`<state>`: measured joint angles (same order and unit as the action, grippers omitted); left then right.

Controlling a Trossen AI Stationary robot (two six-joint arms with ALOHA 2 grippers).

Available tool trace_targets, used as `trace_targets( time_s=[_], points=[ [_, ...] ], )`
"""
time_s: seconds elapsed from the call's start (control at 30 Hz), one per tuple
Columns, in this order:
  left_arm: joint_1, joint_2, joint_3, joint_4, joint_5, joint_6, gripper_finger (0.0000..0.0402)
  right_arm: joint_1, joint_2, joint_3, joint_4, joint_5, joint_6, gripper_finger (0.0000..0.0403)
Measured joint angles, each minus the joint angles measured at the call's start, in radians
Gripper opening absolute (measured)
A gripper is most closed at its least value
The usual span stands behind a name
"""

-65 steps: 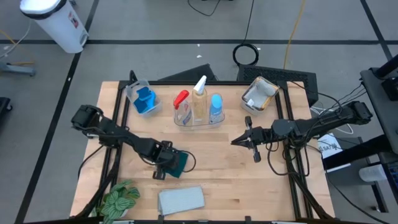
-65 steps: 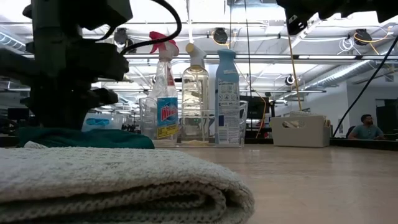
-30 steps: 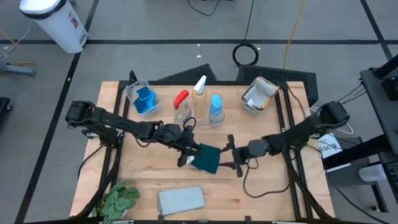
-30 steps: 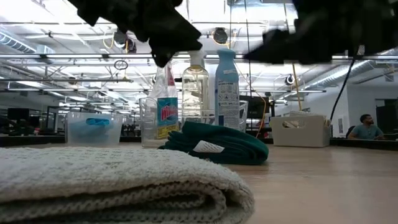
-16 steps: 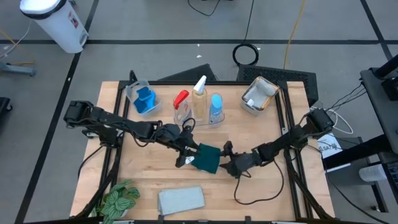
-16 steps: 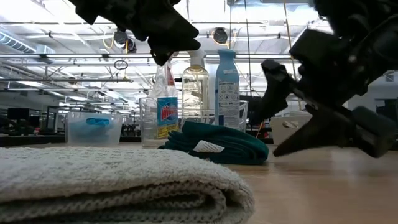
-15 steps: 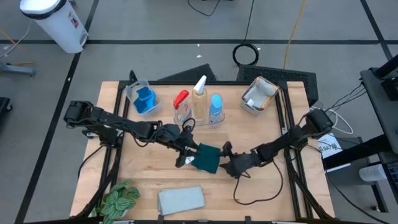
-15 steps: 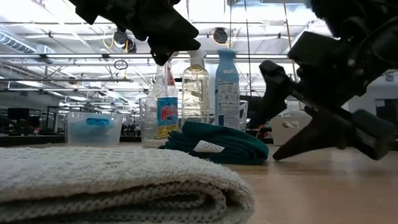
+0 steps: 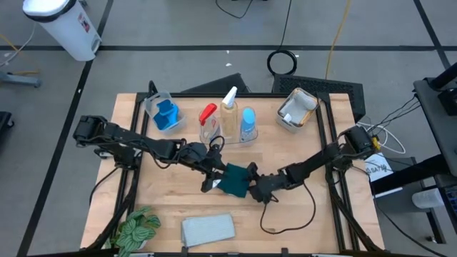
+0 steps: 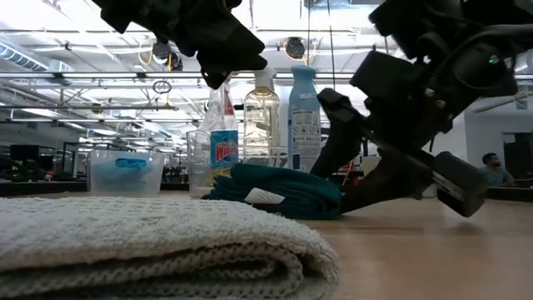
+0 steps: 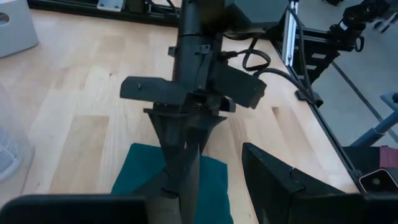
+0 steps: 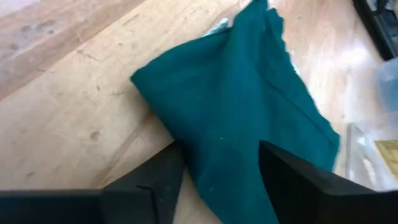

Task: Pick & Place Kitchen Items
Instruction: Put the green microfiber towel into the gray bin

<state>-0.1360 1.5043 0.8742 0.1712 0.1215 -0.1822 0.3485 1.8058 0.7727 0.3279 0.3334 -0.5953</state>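
Nearest, at 6 o'clock, a grey towel [image 10: 158, 242] lies folded. At table centre the teal cloth [image 9: 234, 180] lies on the wood – right gripper [image 9: 255, 187] at its 3 o'clock edge, fingers [image 12: 155, 180] spread around the fabric; left gripper [image 9: 212, 176] at its 9 o'clock, jaws' state unclear. Beyond, at 12 o'clock, a red-trigger bottle [image 10: 221, 133] reads "Windex".

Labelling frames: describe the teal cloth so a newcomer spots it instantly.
On the wooden table, just in front of the clear tub of three bottles, between the two arms' tools. The teal cloth is the only dark green-blue rumpled fabric; the grey folded towel lies nearer the front edge.
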Motion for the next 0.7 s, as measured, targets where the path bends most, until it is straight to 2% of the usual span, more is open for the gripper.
trace_targets(
  time_s=[0.1,0.43,0.57,0.7],
  points=[
    [0.0,0.0,0.0,-0.016,0.0,0.0,0.0129,-0.015,0.012,0.001,0.009,-0.048,0.012,0.0164],
    [0.0,0.0,0.0,-0.027,0.0,0.0,0.0129,-0.015,0.023,-0.001,0.061,-0.055,0.067,0.0013],
    [0.0,0.0,0.0,-0.027,0.0,-0.004,0.0129,-0.015,0.01,-0.003,0.069,-0.051,0.082,0.001],
    [0.0,0.0,0.0,-0.027,0.0,-0.004,0.0129,-0.015,-0.036,-0.007,0.062,-0.046,0.166,0.0004]
  ],
)
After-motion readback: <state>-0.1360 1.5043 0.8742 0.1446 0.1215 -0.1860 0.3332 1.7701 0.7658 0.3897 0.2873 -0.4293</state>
